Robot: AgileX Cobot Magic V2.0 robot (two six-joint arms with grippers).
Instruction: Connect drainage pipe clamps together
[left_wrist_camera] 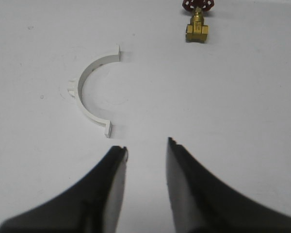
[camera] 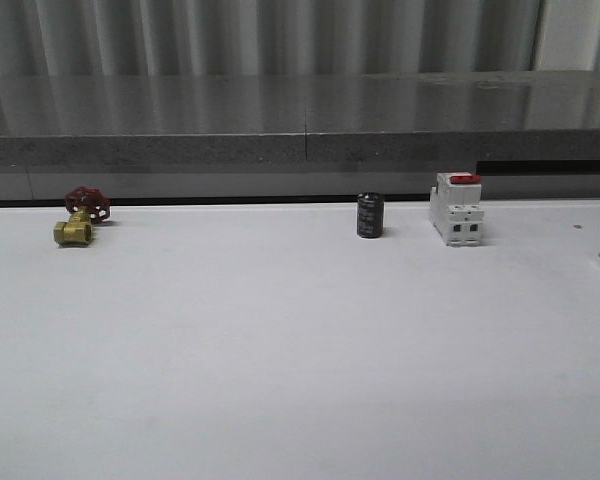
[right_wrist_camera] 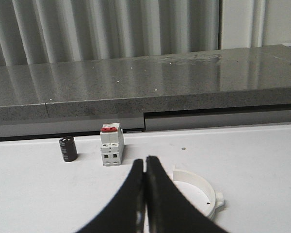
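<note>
Lying flat on the white counter [left_wrist_camera: 242,97], one drainage pipe clamp half [left_wrist_camera: 89,92] shows left of centre in the left wrist frame, its open side turned toward the frame's right and a small tab on its outer curve. The left hand [left_wrist_camera: 146,148] sits at the bottom centre of that frame with its two dark fingers apart and nothing between them; the clamp half is well below the fingertips, clear of them. A brass valve with a red handwheel [left_wrist_camera: 196,22] stands at the top right of the same frame, well apart from the clamp half.

In the front frame the valve is at the left, near the counter's far edge. A small dark cylinder [camera: 370,215] stands right of centre, and a white breaker with a red switch [camera: 455,208] stands just right of it.

In the right wrist frame, the right hand [right_wrist_camera: 145,162] rises from the bottom centre with its fingers pressed together, gripping nothing. The second clamp half [right_wrist_camera: 206,189] lies just right of the fingers, partly hidden behind them; it does not touch them.
</note>
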